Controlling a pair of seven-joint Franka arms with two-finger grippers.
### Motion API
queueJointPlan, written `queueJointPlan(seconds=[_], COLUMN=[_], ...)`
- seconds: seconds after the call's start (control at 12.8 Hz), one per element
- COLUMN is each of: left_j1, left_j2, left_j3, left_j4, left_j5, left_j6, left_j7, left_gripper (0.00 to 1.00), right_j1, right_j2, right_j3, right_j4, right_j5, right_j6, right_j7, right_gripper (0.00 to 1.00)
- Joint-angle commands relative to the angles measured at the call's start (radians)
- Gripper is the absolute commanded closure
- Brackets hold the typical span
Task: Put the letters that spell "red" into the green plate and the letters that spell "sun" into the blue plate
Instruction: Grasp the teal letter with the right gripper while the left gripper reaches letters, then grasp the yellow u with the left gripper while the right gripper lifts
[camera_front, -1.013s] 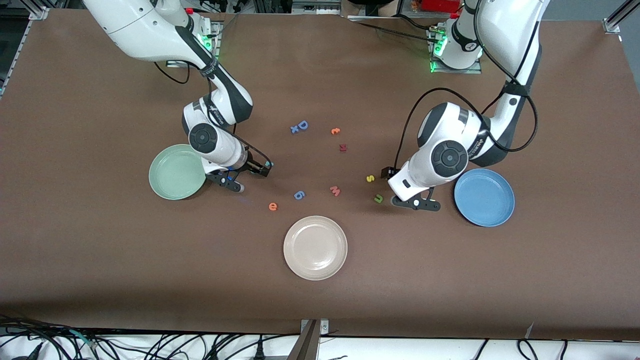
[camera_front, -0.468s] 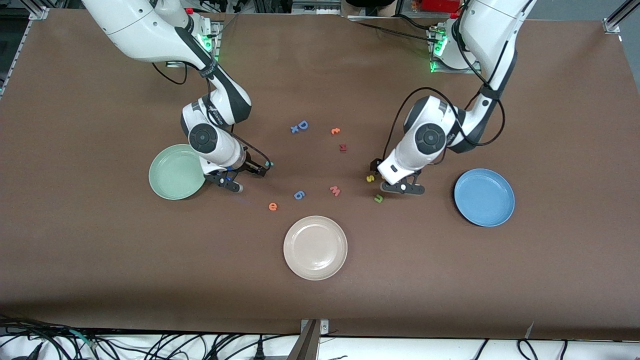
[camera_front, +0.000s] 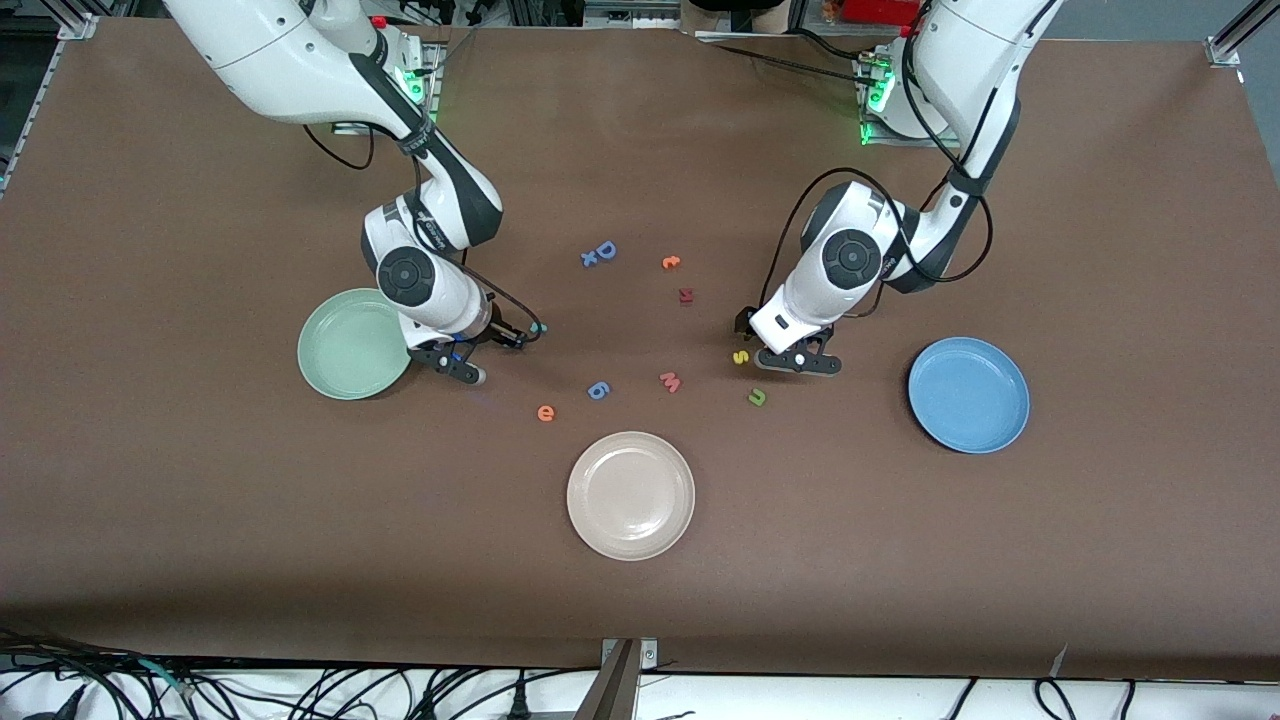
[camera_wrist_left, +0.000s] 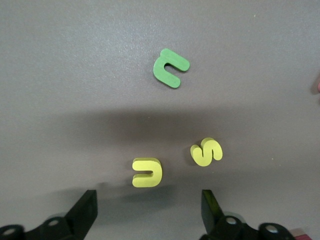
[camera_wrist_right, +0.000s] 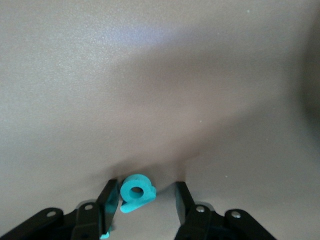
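Note:
The teal "d" (camera_wrist_right: 134, 192) lies on the table between the fingers of my right gripper (camera_wrist_right: 146, 200). One finger (camera_wrist_right: 111, 202) touches it; the other stands apart, so the jaws are open. This gripper (camera_front: 493, 356) is low beside the green plate (camera_front: 345, 345). The orange "e" (camera_front: 545, 412) lies nearer the camera. My left gripper (camera_wrist_left: 147, 215) hangs open just over a yellow "u" (camera_wrist_left: 147, 172), with the yellow "s" (camera_wrist_left: 206, 151) and the green "n" (camera_wrist_left: 170, 68) close by. The blue plate (camera_front: 968, 394) holds nothing.
A cream plate (camera_front: 630, 495) sits nearest the camera. A blue "6" (camera_front: 598, 390) and a pink "w" (camera_front: 670, 381) lie mid-table. A blue "D" (camera_front: 604, 250), a small orange letter (camera_front: 671, 262) and a dark red one (camera_front: 685, 295) lie farther back.
The left arm swung from beside the blue plate to over the yellow letters. The right gripper's jaws narrowed around the teal letter while that arm stayed in place.

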Motion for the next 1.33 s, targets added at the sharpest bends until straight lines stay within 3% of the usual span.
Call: queueJointPlan(seconds=[0.0, 0.16, 0.23, 0.39, 0.55, 0.62, 0.86, 1.09, 1.25], left_j1=[-0.005, -0.005, -0.004, -0.002, -0.001, 0.002, -0.001, 0.001, -0.001], left_j2=[0.003, 0.020, 0.020, 0.023, 0.023, 0.023, 0.026, 0.037, 0.054], left_j3=[0.005, 0.005, 0.005, 0.006, 0.006, 0.006, 0.008, 0.008, 0.008], left_j4=[-0.009, -0.004, -0.003, 0.011, 0.014, 0.014, 0.017, 0.034, 0.034], left_j5=[0.031, 0.048, 0.048, 0.048, 0.047, 0.047, 0.047, 0.047, 0.047], left_j6=[0.012, 0.012, 0.012, 0.012, 0.012, 0.012, 0.014, 0.014, 0.043], left_j7=[-0.003, -0.003, -0.005, -0.006, -0.006, -0.008, -0.008, -0.009, -0.009], left_gripper=[0.17, 0.37, 0.37, 0.38, 0.47, 0.47, 0.47, 0.47, 0.47], right_j1=[0.009, 0.014, 0.018, 0.018, 0.018, 0.018, 0.018, 0.012, 0.011], right_j2=[0.007, 0.022, 0.028, 0.028, 0.028, 0.028, 0.027, -0.007, -0.083], right_j3=[0.000, 0.001, 0.001, 0.001, 0.001, 0.001, 0.000, -0.002, -0.016], right_j4=[-0.010, -0.010, -0.010, -0.010, -0.010, -0.010, -0.010, -0.007, 0.002], right_j5=[-0.016, -0.016, -0.016, -0.016, -0.016, -0.016, -0.016, -0.016, -0.016], right_j6=[0.019, 0.045, 0.060, 0.061, 0.061, 0.061, 0.059, 0.018, -0.104], right_j7=[0.006, 0.006, 0.008, 0.008, 0.008, 0.008, 0.009, 0.008, -0.012], right_gripper=[0.47, 0.47, 0.48, 0.68, 0.70, 0.80, 0.92, 0.92, 0.92])
